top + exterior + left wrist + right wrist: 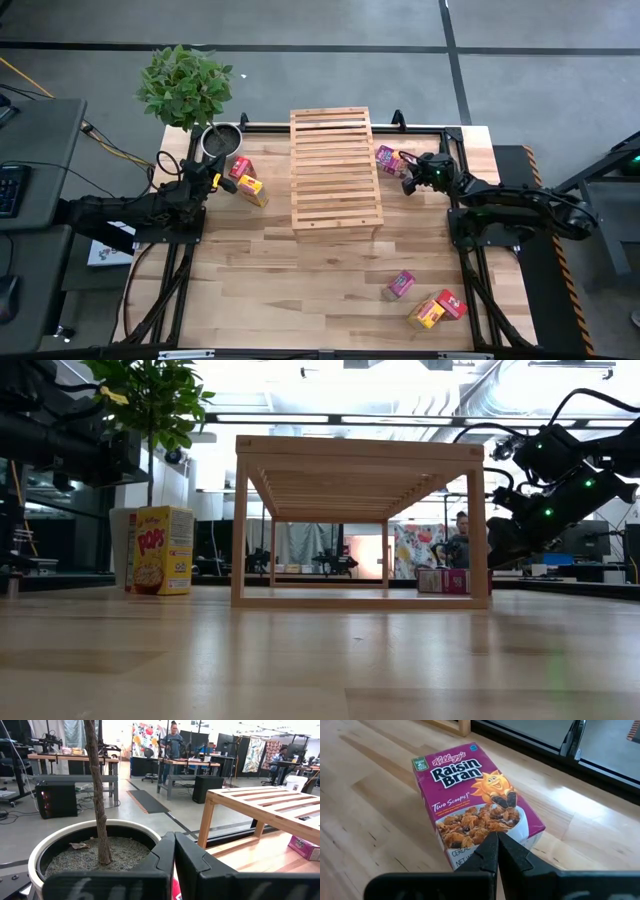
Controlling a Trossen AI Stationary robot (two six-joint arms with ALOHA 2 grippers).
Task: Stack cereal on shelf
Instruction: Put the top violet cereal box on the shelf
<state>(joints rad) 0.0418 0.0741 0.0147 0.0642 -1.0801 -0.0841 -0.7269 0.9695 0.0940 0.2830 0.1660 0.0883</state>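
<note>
The slatted wooden shelf [335,170] stands on its legs mid-table, far side. A magenta cereal box [475,795] lies face up on the table by the shelf's right end [388,157]. My right gripper [497,845] is shut and stands over the box's lower end [408,166]. A red box [243,167] and a yellow box [253,190] stand left of the shelf; the yellow one [160,550] is upright. My left gripper [213,181] is shut just left of them, level, pointing at the plant pot [95,845]. Three more boxes lie near the right front. My right gripper comes slanting down from the table's right side, its shut fingertips [490,851] over the lower end of the magenta box's printed face [485,827]. Whether they touch the box I cannot tell. The box lies flat on the table.
A potted plant [185,85] stands at the far left corner in a white pot [221,140]. A magenta box [400,285], a yellow box [427,313] and a red box [452,303] lie at the near right. Bare tabletop [290,290] spreads across the near middle. People stand in the room beyond.
</note>
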